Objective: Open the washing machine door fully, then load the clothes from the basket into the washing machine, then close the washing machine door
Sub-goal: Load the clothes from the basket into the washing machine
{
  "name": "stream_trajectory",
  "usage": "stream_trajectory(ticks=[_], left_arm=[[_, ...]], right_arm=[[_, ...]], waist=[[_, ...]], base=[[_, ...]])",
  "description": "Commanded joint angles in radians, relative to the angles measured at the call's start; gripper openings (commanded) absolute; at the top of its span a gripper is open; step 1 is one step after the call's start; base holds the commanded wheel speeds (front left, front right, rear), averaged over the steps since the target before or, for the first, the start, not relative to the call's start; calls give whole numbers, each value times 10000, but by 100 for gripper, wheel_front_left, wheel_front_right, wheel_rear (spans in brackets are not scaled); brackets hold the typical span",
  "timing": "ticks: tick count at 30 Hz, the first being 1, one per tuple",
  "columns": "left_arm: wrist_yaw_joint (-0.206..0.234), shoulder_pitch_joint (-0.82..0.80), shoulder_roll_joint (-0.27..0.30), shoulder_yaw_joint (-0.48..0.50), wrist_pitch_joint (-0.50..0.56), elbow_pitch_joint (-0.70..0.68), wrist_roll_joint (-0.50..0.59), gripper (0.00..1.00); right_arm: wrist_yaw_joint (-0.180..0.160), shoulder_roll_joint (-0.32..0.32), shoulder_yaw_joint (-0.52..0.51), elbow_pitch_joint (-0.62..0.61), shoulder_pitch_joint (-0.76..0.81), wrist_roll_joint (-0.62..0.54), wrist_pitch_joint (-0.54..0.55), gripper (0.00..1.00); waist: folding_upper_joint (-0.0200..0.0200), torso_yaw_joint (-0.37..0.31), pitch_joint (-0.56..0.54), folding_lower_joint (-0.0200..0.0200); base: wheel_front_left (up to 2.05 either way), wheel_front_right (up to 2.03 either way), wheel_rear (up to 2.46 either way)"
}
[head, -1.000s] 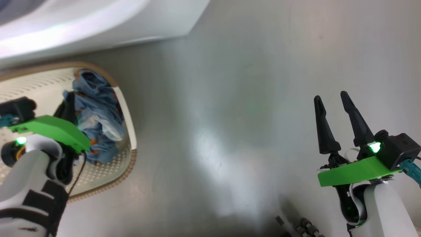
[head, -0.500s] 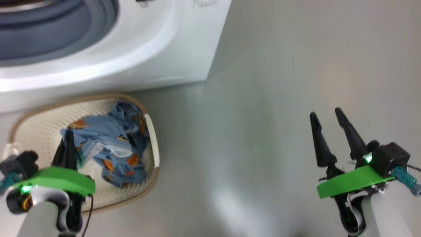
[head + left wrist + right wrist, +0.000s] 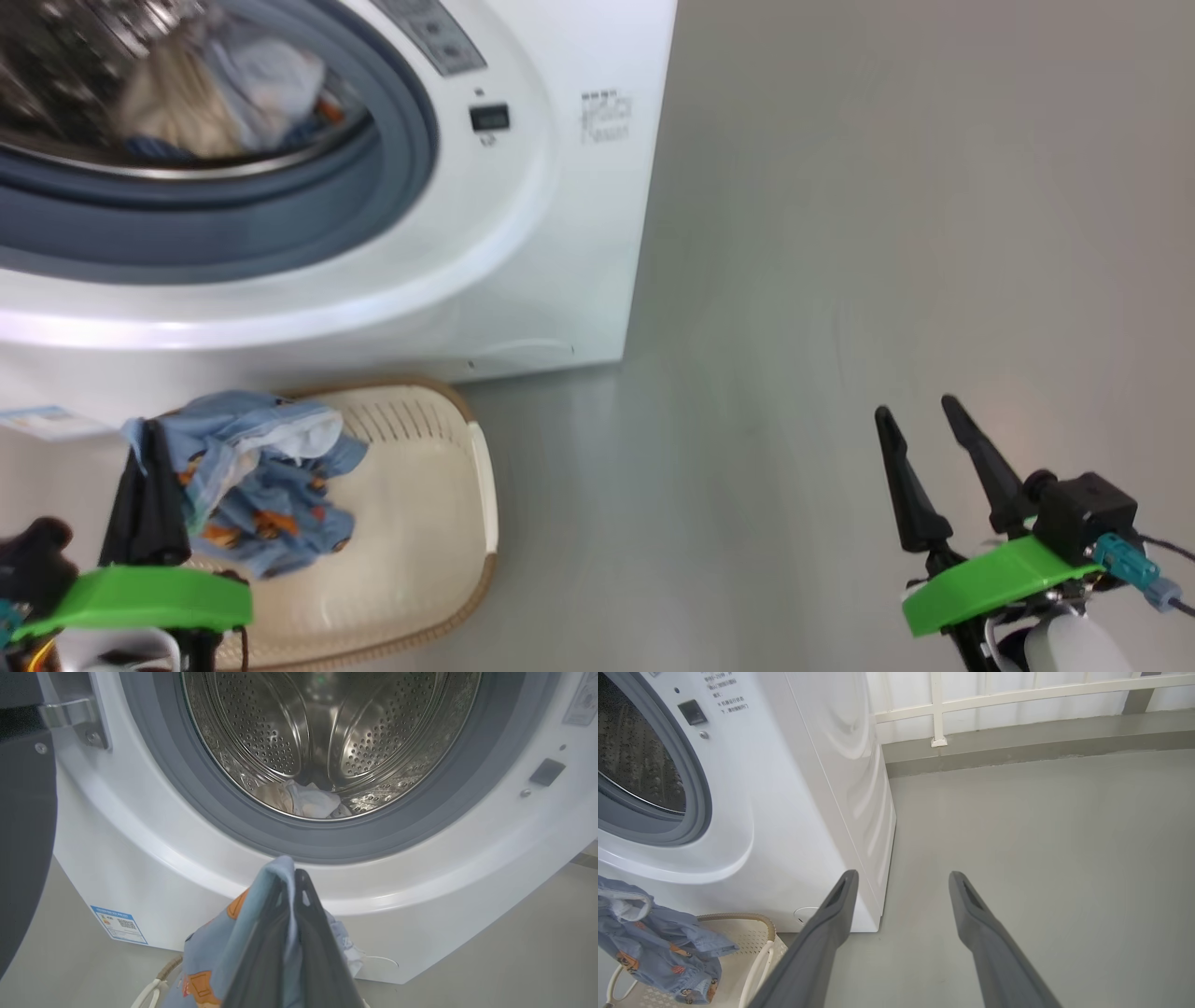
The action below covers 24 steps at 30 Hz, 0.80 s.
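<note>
Head view, mid-load: the left tool (image 3: pixel 147 446), fingers pressed together, pinches the blue garment (image 3: pixel 266 485), which hangs bunched over the left part of the basket (image 3: pixel 467 523) at the foot of the washer (image 3: pixel 560 233). Whether its lowest fold touches the basket cannot be told. The right tool (image 3: pixel 917 411) hovers well apart over the grey floor (image 3: pixel 840 233), fingers spread and holding nothing.

Left wrist view looks along the closed fingers, blue cloth caught between them, toward the drum (image 3: pixel 327 728). The door (image 3: pixel 25 835) stands swung wide at the left edge, clear of the opening, so the first step looks done. A tan and a pale garment (image 3: pixel 303 800) lie at the bottom of the drum, just behind the gasket (image 3: pixel 201 793); by that showing, most of the load is in. Their pattern is hard to read from here.

Right wrist view shows the blue garment dangling above the basket, whose cream bottom shows beside it.

What is left, by this evidence: carry the blue garment up and over the gasket lip, let go inside the drum, draw the arm out, then swing the door shut. The left tool sits below the opening, so the lift has some way to go. Trailing cloth could snag on the lip or drape across it and foul the door's closing.
</note>
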Motion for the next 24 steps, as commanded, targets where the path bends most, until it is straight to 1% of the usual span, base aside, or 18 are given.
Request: stream_trajectory(ticks=[1,11,18,24], left_arm=[[-12,97,180,375,-66,-312,98,0],[-13,968,-163,1139,-66,-2108,968,0],[-13,1585,-286,1349,-66,-2764,1501,0],[-13,2037,-376,1655,-66,-3226,1653,0]], right_arm=[[16,-93,263,-181,128,151,-120,100],[16,-125,306,-36,451,249,-120,100],[16,-239,271,-44,627,231,-80,100],[16,-176,270,-56,752,278,-39,100]], waist=[[-1,227,-792,0],[-1,271,-1759,0],[-1,287,-2244,0],[-1,306,-2543,0]], base=[[0,0,0],[0,0,0],[0,0,0],[0,0,0]])
